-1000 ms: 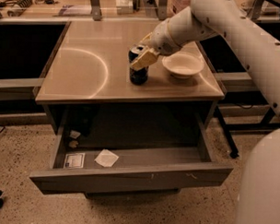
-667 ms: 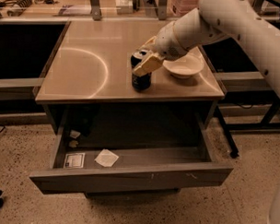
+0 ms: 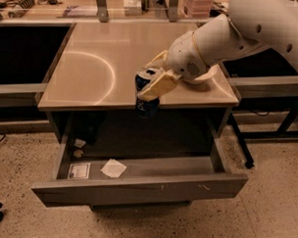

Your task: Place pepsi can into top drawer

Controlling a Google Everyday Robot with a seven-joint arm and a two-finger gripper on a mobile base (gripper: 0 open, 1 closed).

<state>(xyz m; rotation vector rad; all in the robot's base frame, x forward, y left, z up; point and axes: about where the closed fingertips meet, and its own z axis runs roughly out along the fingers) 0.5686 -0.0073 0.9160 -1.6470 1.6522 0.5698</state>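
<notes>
Centre frame, your gripper [image 3: 154,74] is clamped on the can [image 3: 147,102], which hangs just past the table [image 3: 92,65] front edge. That looks like staging for a drop into the open drawer [image 3: 137,188] below. A paper scrap [image 3: 113,167] and a label [image 3: 79,170] lie lower left inside it. Speckled floor [image 3: 263,213], benches behind.

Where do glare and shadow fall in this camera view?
Camera view: a curved glare arc brightens the tabletop; deep shadow fills the back of the top drawer beneath; the pincer, holding the pepsi can over the table's front edge, is brightly lit.
</notes>
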